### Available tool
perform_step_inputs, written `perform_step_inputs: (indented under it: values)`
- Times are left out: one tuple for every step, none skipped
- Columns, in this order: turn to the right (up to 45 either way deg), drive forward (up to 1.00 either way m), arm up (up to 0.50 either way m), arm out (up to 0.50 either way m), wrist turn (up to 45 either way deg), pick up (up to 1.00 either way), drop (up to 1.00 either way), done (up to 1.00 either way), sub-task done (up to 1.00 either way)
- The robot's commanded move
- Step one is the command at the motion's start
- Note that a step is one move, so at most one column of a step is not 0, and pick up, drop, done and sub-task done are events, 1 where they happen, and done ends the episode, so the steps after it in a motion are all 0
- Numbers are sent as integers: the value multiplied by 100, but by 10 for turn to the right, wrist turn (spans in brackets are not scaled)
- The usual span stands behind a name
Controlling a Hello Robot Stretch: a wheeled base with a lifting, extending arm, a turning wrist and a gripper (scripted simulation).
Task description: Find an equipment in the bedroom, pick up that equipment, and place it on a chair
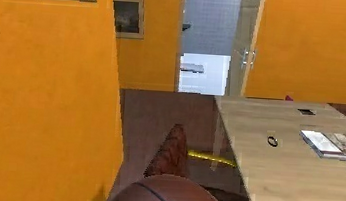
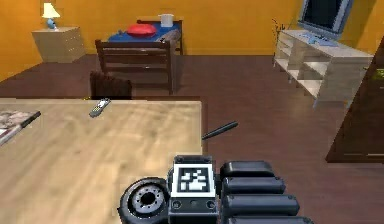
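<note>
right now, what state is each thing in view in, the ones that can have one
door, open
bed, made, red pillow on its blue cover
chair, upright at the table's far edge
lamp, upright on the nightstand, cannot tell if lit
basketball, low beside the table, not on a chair
end effector, cannot tell whether it holds anything

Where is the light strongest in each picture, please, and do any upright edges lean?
Forward view: the open doorway is brightest, pale between orange walls; the door beside it leans only in the picture. Arm side view: the tabletop is evenly lit, the lamp is pale at far left, the dark cabinet at the right edge leans too.
</note>
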Motion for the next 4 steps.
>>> perform_step_inputs:
  values:
    - [0, 20, 0, 0, 0, 0, 0, 0, 0]
    - [-450, 0, 0, 0, 0, 0, 0, 0, 0]
    - [-450, 0, 0, 0, 0, 0, 0, 0, 0]
    - [-450, 0, 0, 0, 0, 0, 0, 0, 0]
